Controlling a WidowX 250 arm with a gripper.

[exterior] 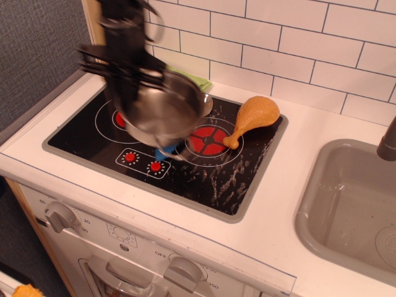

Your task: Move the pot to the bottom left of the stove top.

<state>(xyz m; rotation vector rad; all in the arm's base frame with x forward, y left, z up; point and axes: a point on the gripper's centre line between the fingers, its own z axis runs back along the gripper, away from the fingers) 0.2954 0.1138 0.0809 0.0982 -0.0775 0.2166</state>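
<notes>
The shiny steel pot (167, 113) hangs tilted in the air above the left half of the black stove top (235, 167), blurred by motion. My gripper (131, 93) is shut on the pot's left rim and holds it over the left red burner, which the pot mostly hides. The right red burner (209, 140) is uncovered. The arm comes down from the top left.
An orange toy chicken leg (252, 117) lies at the stove's back right. A green cloth (197, 80) peeks out behind the pot. A blue-handled spoon (162, 152) shows just below the pot. The grey sink (349, 204) is at the right.
</notes>
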